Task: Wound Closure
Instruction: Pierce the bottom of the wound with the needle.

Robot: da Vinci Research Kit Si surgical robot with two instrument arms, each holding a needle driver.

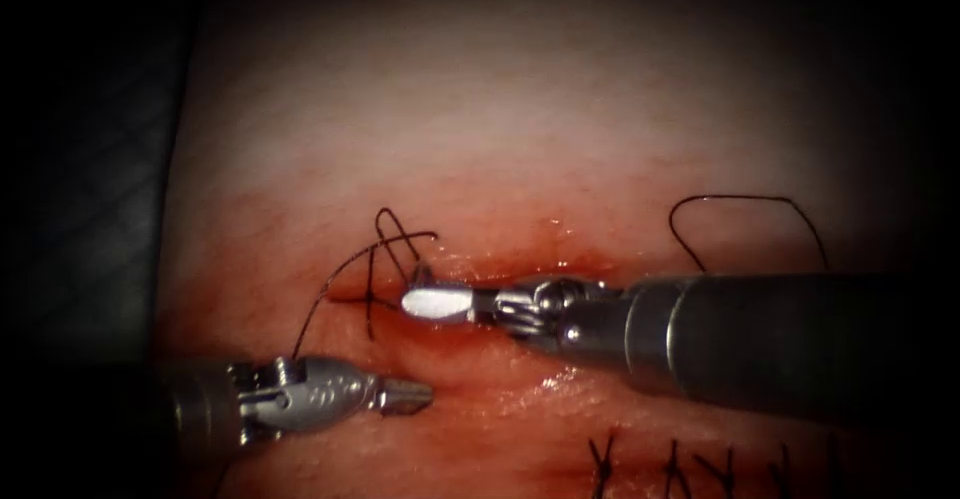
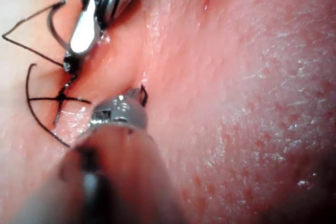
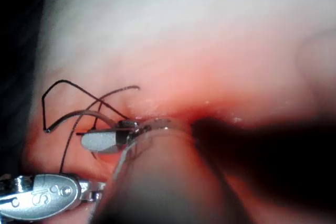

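Note:
The tissue [image 1: 500,139] has a red, wet cut [image 1: 560,264] running across. At the cut's left end sits a stitch [image 1: 372,299] with dark thread [image 1: 395,234] looping above it. My right tool [image 1: 435,301] reaches in over the cut, its jaws shut on the curved needle at this stitch [image 2: 62,95]. A long thin curved strand [image 1: 325,294] arcs from near the loops down toward my left tool. My left tool [image 1: 405,396] lies below the cut, jaws shut and holding nothing.
Another thread loop [image 1: 745,204] lies on the tissue above the right shaft [image 1: 780,339]. Several finished stitches [image 1: 690,469] line a second cut along the bottom. Red fluid wets the tissue around both cuts. A dark cloth [image 1: 90,209] borders the tissue's left edge.

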